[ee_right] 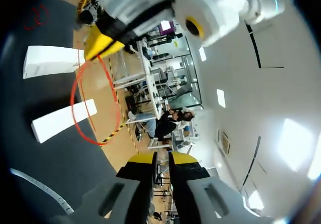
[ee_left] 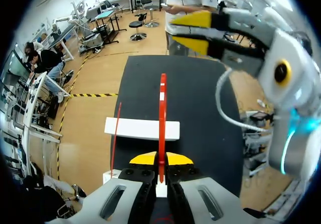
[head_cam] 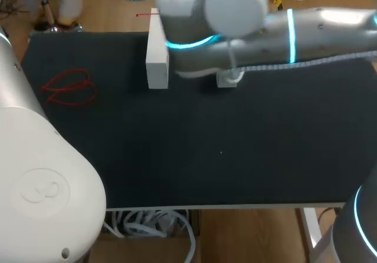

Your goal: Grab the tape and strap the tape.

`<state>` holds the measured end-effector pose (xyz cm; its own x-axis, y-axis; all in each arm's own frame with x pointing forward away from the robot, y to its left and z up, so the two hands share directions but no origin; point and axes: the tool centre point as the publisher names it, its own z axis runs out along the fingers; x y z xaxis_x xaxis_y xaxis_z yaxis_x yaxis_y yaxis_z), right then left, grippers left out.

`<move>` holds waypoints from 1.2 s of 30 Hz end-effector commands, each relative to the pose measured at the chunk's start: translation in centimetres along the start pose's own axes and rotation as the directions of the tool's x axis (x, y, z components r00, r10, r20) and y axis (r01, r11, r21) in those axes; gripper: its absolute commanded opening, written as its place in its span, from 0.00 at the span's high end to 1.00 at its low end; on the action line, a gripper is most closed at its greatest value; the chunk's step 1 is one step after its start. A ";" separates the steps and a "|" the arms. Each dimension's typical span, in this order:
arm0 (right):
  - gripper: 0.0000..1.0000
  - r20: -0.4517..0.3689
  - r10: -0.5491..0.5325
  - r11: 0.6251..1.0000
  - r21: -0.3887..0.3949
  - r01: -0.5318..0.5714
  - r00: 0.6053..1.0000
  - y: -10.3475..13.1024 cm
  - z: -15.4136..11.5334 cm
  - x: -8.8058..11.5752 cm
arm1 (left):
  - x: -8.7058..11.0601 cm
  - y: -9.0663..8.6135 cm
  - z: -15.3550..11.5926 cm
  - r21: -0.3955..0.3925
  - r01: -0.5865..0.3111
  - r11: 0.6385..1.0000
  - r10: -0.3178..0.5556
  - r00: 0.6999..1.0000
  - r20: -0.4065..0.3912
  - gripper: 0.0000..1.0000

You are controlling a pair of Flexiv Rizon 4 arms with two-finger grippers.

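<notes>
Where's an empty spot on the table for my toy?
The table's front and middle are bare, from the two white blocks to the near edge. The back is crowded: both blocks by the right arm. Red loops lie at left.

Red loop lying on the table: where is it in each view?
Head view: red loop on the table, left of the white blocks.
Left wrist view: absent; the red there is tape in the left gripper.
Right wrist view: red loop beyond the white blocks, far off.
Shared landmark: the white blocks.
</notes>
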<state>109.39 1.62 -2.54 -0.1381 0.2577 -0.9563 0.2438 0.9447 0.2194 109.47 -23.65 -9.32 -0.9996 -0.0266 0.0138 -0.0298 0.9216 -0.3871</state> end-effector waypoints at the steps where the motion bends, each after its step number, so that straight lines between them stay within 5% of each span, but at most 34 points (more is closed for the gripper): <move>1: 0.96 -0.248 -0.066 0.941 -0.336 -0.022 0.967 -3.2 2.6 -1.5 | 0.1 -0.1 -0.1 -0.005 0.002 1.000 -0.002 1.000 0.000 1.00; 6: 0.84 -0.263 -0.110 0.899 -0.438 -0.017 0.958 -4.4 3.8 -0.8 | 0.1 -0.1 -0.1 -0.005 0.002 1.000 -0.002 1.000 0.000 1.00; 10: 0.76 -0.288 -0.119 0.802 -0.592 -0.079 0.950 -4.7 4.3 -0.6 | 0.1 -0.1 -0.1 -0.005 0.002 1.000 -0.002 1.000 0.000 1.00; 16: 0.62 -0.208 -0.089 0.777 -0.626 -0.063 0.974 -4.4 5.3 -0.1 | 0.1 -0.1 -0.1 -0.005 0.002 1.000 -0.002 1.000 0.000 1.00; 17: 0.20 -0.196 -0.085 0.774 -0.630 -0.060 0.977 -4.3 5.4 0.0 | 0.1 -0.1 -0.1 -0.005 0.002 1.000 -0.002 1.000 0.000 1.00; 18: 0.00 -0.196 -0.085 0.774 -0.630 -0.060 0.977 -4.3 5.4 0.0 | 0.1 -0.1 -0.1 -0.005 0.002 1.000 -0.002 1.000 0.000 1.00; 36: 0.00 -0.196 -0.085 0.774 -0.630 -0.060 0.977 -4.3 5.4 0.0 | 0.1 -0.1 -0.1 -0.005 0.002 1.000 -0.002 1.000 0.000 1.00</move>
<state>113.63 -3.12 -4.55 -0.3426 0.2145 -0.9147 -0.3211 0.8882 0.3286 109.47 -23.65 -9.31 -0.9996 -0.0265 0.0138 -0.0298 0.9216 -0.3869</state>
